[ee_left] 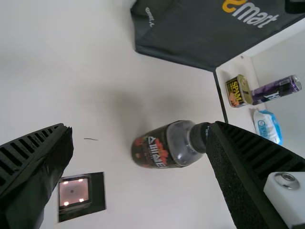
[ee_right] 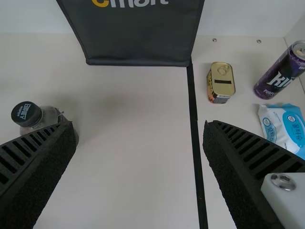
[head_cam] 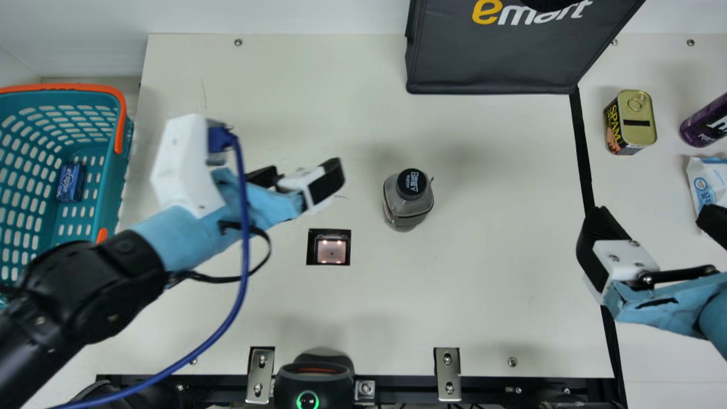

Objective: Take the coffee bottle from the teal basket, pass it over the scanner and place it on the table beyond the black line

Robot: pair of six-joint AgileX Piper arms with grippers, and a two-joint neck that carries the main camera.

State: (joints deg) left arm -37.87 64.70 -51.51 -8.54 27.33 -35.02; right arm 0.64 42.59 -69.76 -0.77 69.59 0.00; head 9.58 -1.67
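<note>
Cream counter [head_cam: 511, 272] with a white wall behind it; the coffee bottle [head_cam: 408, 203], clear and squarish with a black cap and a dark, red-patterned label, stands upright on the counter between the square black-framed scanner window [head_cam: 331, 251], lit pinkish, and the black line [head_cam: 583, 153]; it is nearer the scanner than the line. Left gripper [head_cam: 304, 173] is above the counter, between basket and bottle, jaws wide; right gripper [head_cam: 653, 224] is up near the black line, jaws wide too, line running between them in the right wrist view.

Teal slotted plastic basket [head_cam: 115, 184] with orange handle at the left holds a small blue packet [head_cam: 71, 183]; black fabric bag [head_cam: 494, 54] at the back, by the line's far end; beyond the line are a yellow-topped rectangular tin [head_cam: 640, 125], a purple cylindrical can [head_cam: 704, 125] and a white-and-blue soft pack [head_cam: 707, 184]; dark device with a green-lit ring [head_cam: 315, 383] at the near edge.
</note>
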